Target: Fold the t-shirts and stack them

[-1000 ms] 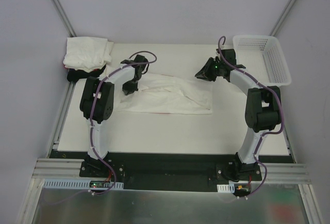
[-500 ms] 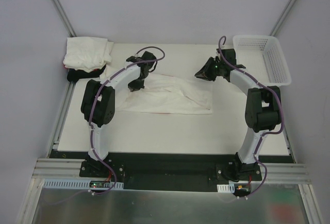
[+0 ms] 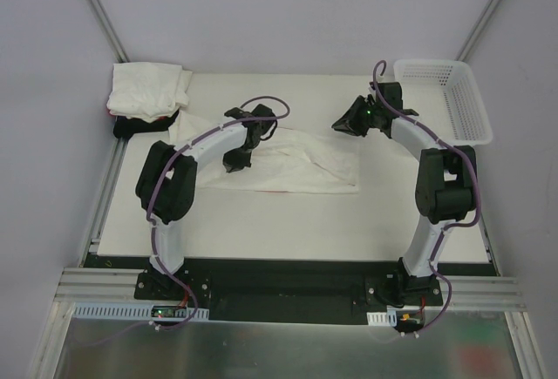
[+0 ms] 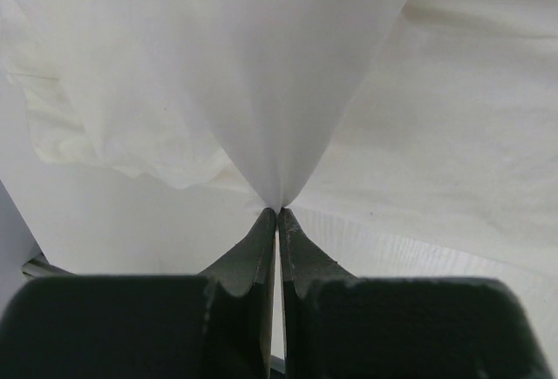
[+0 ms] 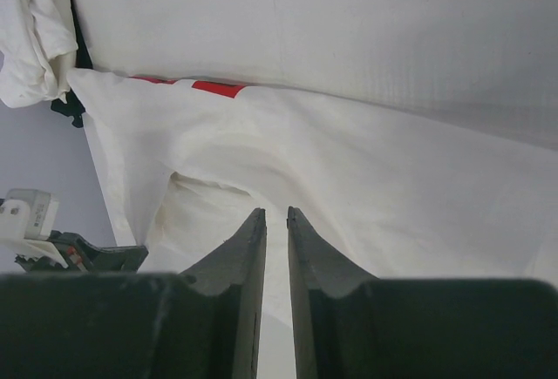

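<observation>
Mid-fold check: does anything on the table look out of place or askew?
The corner stack looks sloppy: its top white layer is bunched, not flat, over a black shirt. A sliver of red peeks out at the edge of the white shirt pinched by the left gripper.

The white t-shirt (image 3: 301,163) read to me as thin, soft cloth, matt and finely creased; the tabletop (image 3: 288,222) looked smooth and matt white. The jaws of the left gripper (image 4: 277,213) looked like matt black plastic, the basket (image 3: 471,104) white plastic mesh, the near rails (image 3: 96,283) brushed metal.
</observation>
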`<state>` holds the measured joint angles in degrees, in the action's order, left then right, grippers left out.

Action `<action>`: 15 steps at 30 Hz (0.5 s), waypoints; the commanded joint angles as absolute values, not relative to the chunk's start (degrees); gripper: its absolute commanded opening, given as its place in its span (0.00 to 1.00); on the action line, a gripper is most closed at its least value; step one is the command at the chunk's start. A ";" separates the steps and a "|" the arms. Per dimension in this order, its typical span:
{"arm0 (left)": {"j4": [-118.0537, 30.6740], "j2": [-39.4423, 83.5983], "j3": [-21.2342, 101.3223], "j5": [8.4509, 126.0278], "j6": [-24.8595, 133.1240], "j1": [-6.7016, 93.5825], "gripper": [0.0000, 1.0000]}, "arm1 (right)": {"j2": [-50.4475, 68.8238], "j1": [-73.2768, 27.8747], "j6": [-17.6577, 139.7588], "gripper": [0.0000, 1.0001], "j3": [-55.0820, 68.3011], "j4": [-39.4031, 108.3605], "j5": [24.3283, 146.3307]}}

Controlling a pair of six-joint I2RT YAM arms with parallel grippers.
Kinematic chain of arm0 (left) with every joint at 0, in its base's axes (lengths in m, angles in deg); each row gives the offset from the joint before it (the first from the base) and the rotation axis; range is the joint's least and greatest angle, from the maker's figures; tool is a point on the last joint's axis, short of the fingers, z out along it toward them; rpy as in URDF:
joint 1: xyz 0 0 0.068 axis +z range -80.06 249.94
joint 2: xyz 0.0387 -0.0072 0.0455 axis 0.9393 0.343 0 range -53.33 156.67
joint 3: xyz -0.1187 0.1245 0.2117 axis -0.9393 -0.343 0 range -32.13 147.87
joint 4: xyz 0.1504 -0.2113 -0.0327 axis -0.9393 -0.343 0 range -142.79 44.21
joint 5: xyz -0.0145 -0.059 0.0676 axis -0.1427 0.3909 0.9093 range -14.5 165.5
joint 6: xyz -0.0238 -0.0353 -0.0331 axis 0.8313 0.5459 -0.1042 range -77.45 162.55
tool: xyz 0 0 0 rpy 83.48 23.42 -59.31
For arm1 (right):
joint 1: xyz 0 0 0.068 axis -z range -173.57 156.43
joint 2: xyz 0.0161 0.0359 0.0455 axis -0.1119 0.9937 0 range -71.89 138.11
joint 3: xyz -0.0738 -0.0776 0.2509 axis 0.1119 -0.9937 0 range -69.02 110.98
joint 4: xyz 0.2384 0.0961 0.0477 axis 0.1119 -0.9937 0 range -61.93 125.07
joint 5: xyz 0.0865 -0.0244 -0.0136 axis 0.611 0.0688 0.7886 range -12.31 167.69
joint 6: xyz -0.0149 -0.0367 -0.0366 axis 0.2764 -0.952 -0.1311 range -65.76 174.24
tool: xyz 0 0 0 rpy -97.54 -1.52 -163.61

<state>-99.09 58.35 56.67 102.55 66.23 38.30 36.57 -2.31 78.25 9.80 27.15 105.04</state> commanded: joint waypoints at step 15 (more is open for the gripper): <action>-100.55 56.98 53.30 99.40 69.01 36.01 0.42 | 30.67 -1.75 78.41 0.20 8.23 29.36 105.64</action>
<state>-99.24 58.31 51.07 99.55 69.10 36.62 34.56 -2.09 78.25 7.97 27.63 105.15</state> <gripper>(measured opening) 0.370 0.191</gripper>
